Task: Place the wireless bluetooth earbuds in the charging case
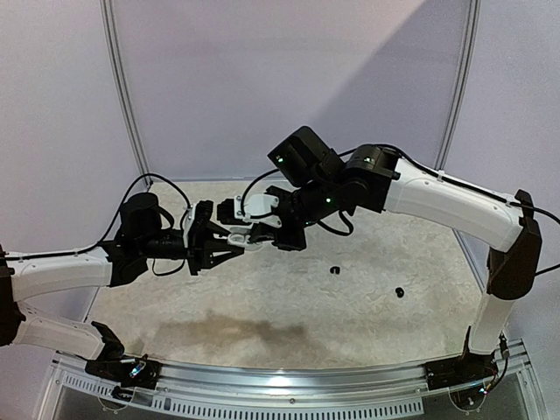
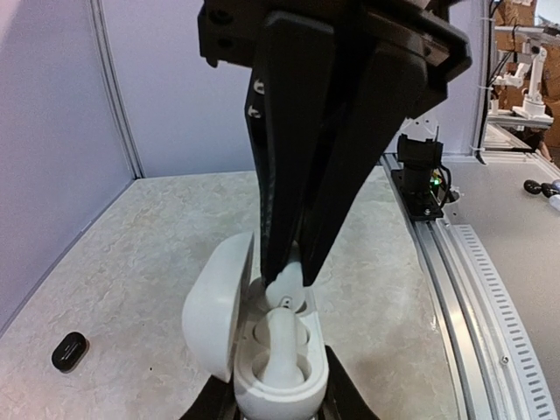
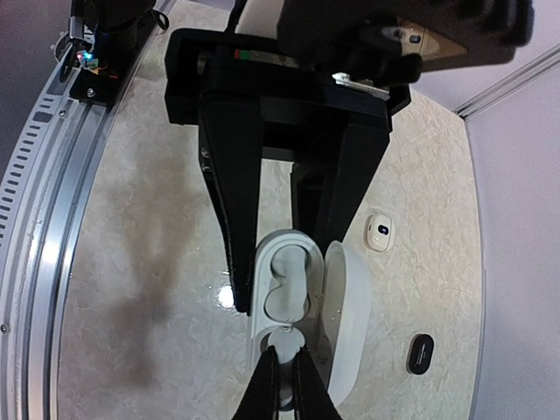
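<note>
My left gripper (image 1: pixel 226 246) (image 2: pixel 280 404) is shut on the open white charging case (image 1: pixel 240 237) (image 2: pixel 311 385) (image 3: pixel 259 302) and holds it above the table. The lid (image 2: pixel 214 306) (image 3: pixel 348 315) stands open to one side. One white earbud (image 2: pixel 282 346) (image 3: pixel 290 285) lies in a socket of the case. My right gripper (image 1: pixel 255 238) (image 3: pixel 284 385) is shut on a second white earbud (image 2: pixel 289 293) (image 3: pixel 285 343), which rests at the mouth of the other socket. Two black earbuds (image 1: pixel 334 269) (image 1: pixel 399 291) lie on the table.
In the right wrist view a white bud (image 3: pixel 379 232) and a black bud (image 3: pixel 420 353) lie on the table beyond the case. A black bud (image 2: pixel 69 350) shows in the left wrist view. A metal rail (image 1: pixel 280 385) runs along the near edge.
</note>
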Available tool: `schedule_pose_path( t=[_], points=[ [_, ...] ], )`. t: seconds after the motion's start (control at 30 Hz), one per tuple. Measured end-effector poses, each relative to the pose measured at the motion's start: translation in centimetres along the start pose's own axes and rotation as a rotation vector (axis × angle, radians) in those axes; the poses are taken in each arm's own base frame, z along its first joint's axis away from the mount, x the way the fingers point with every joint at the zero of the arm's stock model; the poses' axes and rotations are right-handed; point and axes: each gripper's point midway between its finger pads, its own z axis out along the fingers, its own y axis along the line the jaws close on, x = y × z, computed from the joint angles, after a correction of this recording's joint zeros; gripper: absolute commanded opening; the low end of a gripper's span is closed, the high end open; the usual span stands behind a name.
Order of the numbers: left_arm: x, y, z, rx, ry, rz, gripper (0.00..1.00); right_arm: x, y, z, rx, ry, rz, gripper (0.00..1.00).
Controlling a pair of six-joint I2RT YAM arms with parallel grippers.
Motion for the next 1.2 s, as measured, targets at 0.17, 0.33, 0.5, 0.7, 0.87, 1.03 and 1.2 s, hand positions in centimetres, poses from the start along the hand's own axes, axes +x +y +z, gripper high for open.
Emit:
schedule_pose_path(
  t=[0.17, 0.33, 0.5, 0.7, 0.87, 1.03, 1.2],
  points=[
    [0.4, 0.0, 0.0, -0.007, 0.008, -0.007, 0.00, 0.4, 0.0, 0.3, 0.000, 0.023, 0.003, 0.08],
    [0.3, 0.1, 0.0, -0.008, 0.008, -0.006, 0.00, 0.5, 0.0, 0.3, 0.011, 0.035, 0.007, 0.12],
    [0.3, 0.1, 0.0, -0.010, 0.008, -0.006, 0.00, 0.7, -0.2, 0.3, 0.022, 0.044, 0.013, 0.14],
    [0.3, 0.1, 0.0, -0.009, 0.007, -0.006, 0.00, 0.7, -0.2, 0.3, 0.024, 0.043, 0.026, 0.16],
    [0.1, 0.1, 0.0, -0.011, 0.000, -0.001, 0.00, 0.6, -0.3, 0.3, 0.028, 0.039, 0.035, 0.16],
    [-0.2, 0.3, 0.0, -0.018, -0.012, -0.003, 0.00, 0.2, -0.8, 0.3, 0.044, 0.036, 0.039, 0.19],
    [-0.2, 0.4, 0.0, -0.024, -0.014, -0.024, 0.00, 0.2, -1.0, 0.2, 0.057, 0.046, 0.044, 0.22]
  ],
)
